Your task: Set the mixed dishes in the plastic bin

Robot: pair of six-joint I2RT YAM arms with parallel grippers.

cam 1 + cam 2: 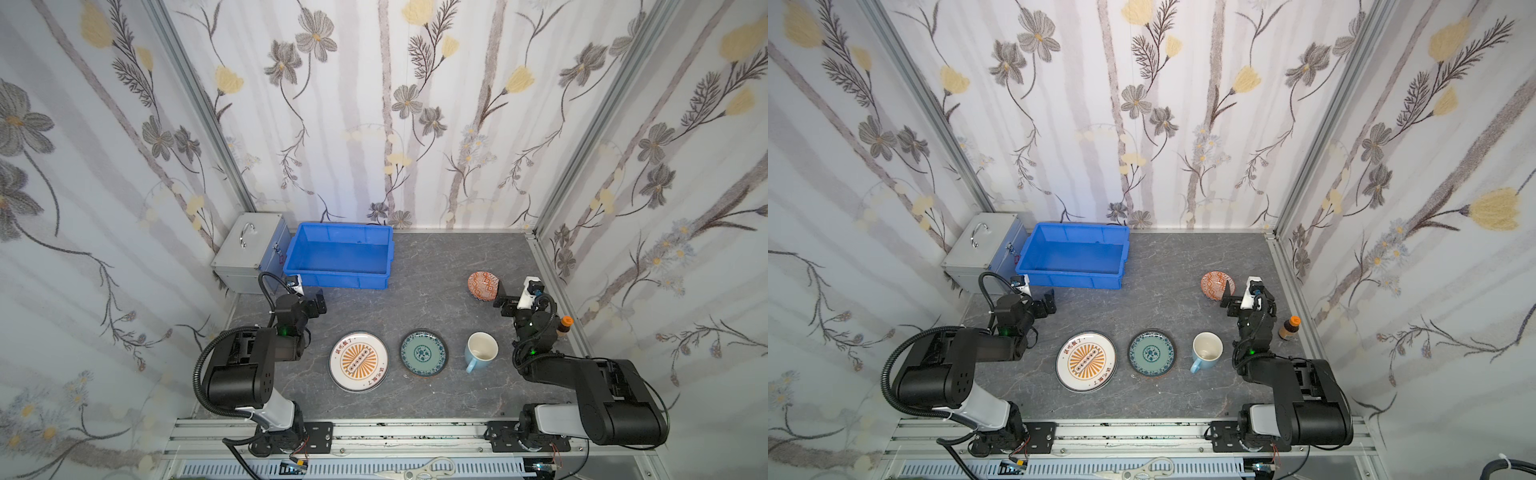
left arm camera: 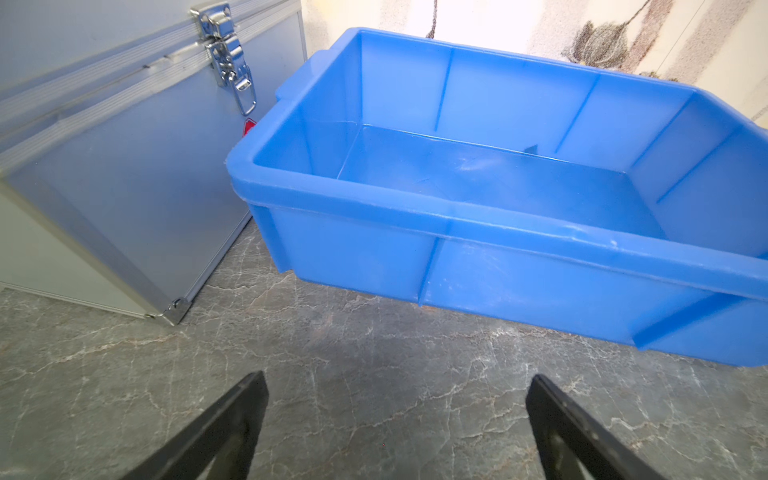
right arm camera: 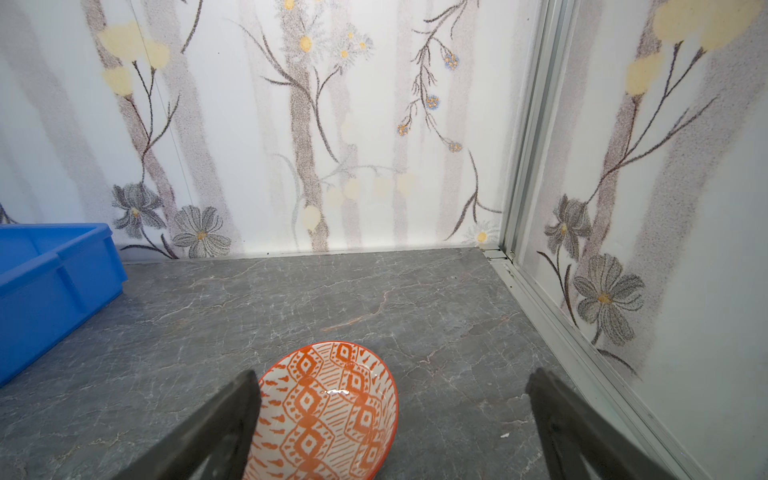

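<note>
My left gripper point(image 2: 395, 378) is spread wide and holding nothing, low over the worktop point(image 1: 415, 299) just in front of the near wall of the blue plastic bin point(image 1: 337, 281), which sits at the back left just beside a silver metal case point(image 1: 245, 245), its floor bare. Right gripper point(image 3: 395, 372) is wide open too with no grip on anything, and the small orange-patterned bowl point(image 3: 328, 411) lies partly between its fingers over on the right side. Closer to me the sunburst plate point(image 1: 359, 361), teal plate point(image 1: 424, 353) and upright pale blue mug point(image 1: 481, 351) sit in a row on the worktop, well apart from the bin
</note>
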